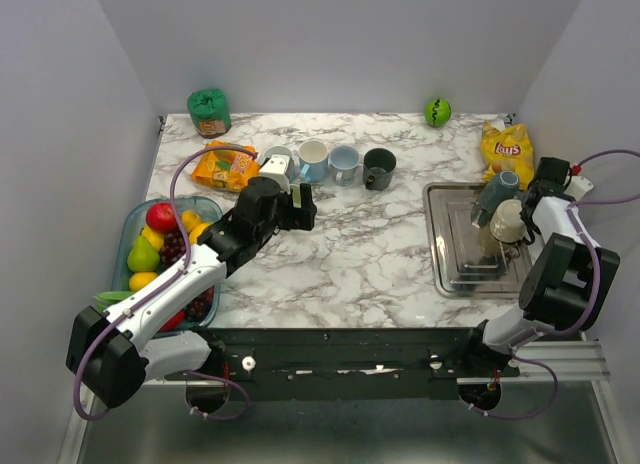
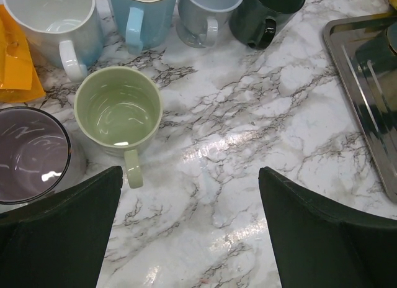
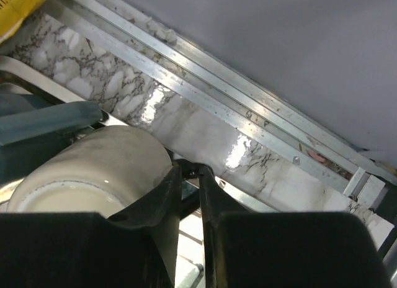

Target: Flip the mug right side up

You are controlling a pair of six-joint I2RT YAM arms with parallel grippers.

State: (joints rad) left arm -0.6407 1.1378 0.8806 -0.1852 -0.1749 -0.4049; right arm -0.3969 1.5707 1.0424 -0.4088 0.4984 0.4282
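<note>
The marble table (image 1: 380, 254) carries a metal tray (image 1: 450, 246) at its right edge. The left gripper (image 2: 189, 176) hangs spread wide and empty near the row of mugs (image 1: 330, 164) at the far edge. The right gripper (image 3: 190, 170), fingers nearly together, touches the tilted cream mug (image 3: 93, 164) on the tray. Whether it pinches anything is hidden.

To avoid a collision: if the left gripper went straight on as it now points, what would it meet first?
Most likely the bare marble table; the left gripper is open and the green mug stands just beside that line, though depth is unclear.
</note>
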